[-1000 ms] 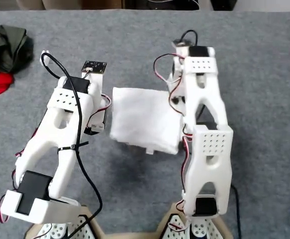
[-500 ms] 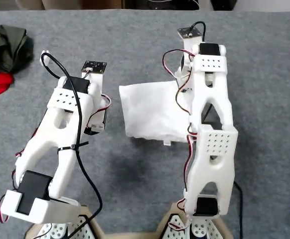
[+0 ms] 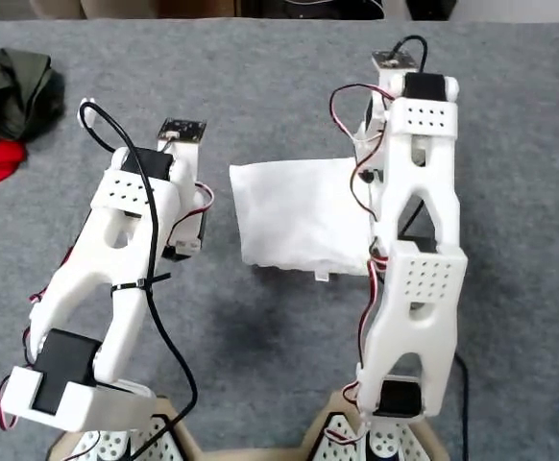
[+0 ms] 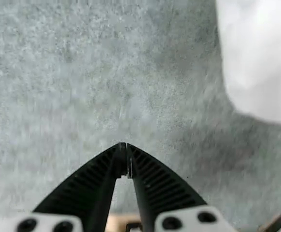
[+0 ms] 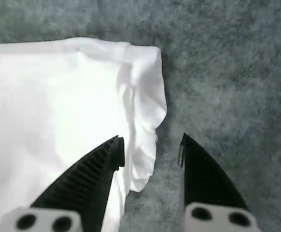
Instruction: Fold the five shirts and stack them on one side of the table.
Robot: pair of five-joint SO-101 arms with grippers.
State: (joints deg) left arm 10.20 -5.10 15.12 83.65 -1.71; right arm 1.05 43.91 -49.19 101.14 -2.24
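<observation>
White shirt (image 3: 299, 216) has slid away from the left gripper (image 4: 122, 152) — closed, empty — and the right gripper (image 5: 150, 145), jaws apart, draws off its edge: fold likely done.

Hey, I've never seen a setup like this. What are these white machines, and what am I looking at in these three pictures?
These are two small robot arms, a left arm and a right arm, side by side at a grey, felt-like table. One picture looks down from above. The other two come from a camera on each arm's wrist, looking past its black pincers. A folded white shirt lies between the arms, and a heap of dark green and red clothes sits at a far corner. The left gripper is shut on nothing, over bare table beside the shirt. The right gripper is open, one finger over the shirt's edge and one over the table. Nothing is held.
</observation>
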